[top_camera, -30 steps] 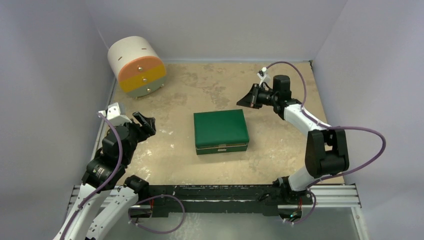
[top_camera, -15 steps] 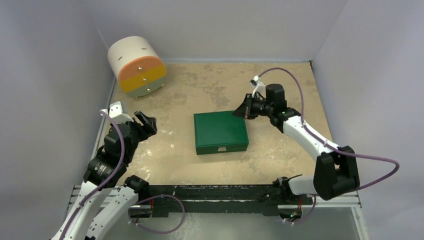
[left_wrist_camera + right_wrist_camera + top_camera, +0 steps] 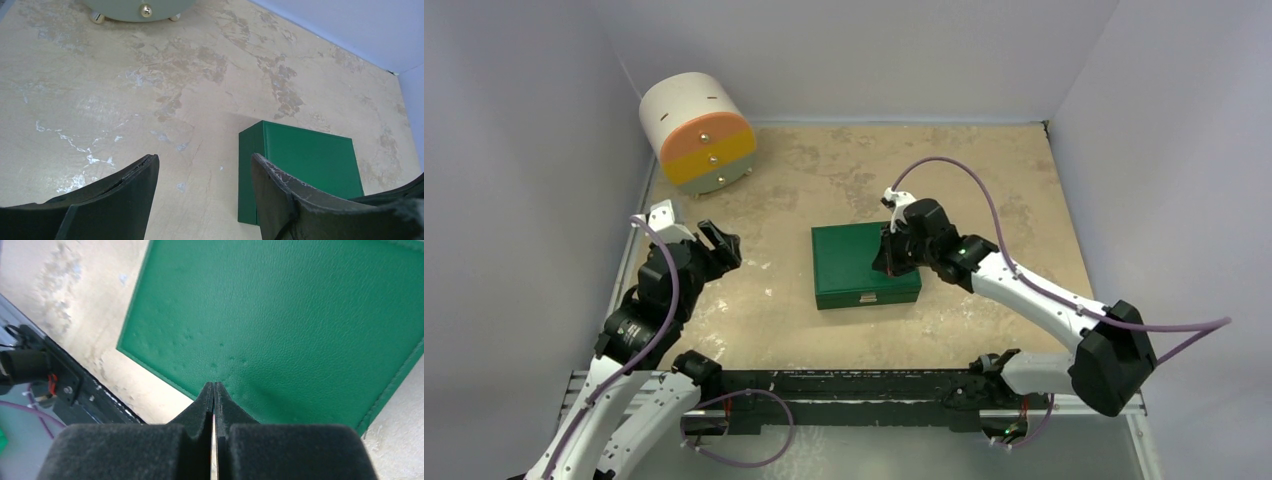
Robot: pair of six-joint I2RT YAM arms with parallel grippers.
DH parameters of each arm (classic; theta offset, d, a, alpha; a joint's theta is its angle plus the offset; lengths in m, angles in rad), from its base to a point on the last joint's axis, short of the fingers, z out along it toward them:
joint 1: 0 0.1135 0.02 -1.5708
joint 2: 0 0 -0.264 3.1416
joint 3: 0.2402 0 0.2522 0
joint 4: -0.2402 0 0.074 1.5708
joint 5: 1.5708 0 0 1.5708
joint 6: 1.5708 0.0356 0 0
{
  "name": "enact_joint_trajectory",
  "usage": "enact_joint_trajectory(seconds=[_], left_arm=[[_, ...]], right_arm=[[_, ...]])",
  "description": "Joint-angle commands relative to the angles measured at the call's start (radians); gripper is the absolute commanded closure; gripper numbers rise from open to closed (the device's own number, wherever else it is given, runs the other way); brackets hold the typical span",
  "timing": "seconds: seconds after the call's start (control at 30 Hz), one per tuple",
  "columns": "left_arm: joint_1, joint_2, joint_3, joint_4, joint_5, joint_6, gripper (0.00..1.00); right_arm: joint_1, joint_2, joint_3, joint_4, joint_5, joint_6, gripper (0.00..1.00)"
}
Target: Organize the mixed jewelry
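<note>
The right hand (image 3: pixel 214 390) was clenched with nothing between its fingers, positioned over the lid of the closed green box (image 3: pixel 849 262) at mid-worktop (image 3: pixel 824 170). The left hand (image 3: pixel 202 165) was released and empty, left of the box. The location of the mixed jewelry could not be told.

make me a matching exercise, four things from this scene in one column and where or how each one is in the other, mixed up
1. green box
2. round drawer case
3. left tool
4. right tool

a. shut, above the box
b. far left corner of the table
c. open, holding nothing
d. middle of the table, lid closed

Pairs: 1-d, 2-b, 3-c, 4-a
</note>
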Motion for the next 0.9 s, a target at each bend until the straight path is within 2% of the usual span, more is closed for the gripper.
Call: enact_joint_trajectory(seconds=[0.0, 0.33, 0.87], left_arm=[[0.011, 0.006, 0.002, 0.050, 0.012, 0.018, 0.33], [0.013, 0.001, 0.001, 0.050, 0.014, 0.018, 0.33], [0.013, -0.017, 0.000, 0.050, 0.017, 0.020, 0.33]], right_arm=[[0.068, 0.031, 0.037, -0.066, 0.146, -0.018, 1.00], [0.177, 0.109, 0.074, -0.101, 0.236, -0.011, 1.00], [0.244, 0.192, 0.023, -0.165, 0.367, 0.059, 1.00]])
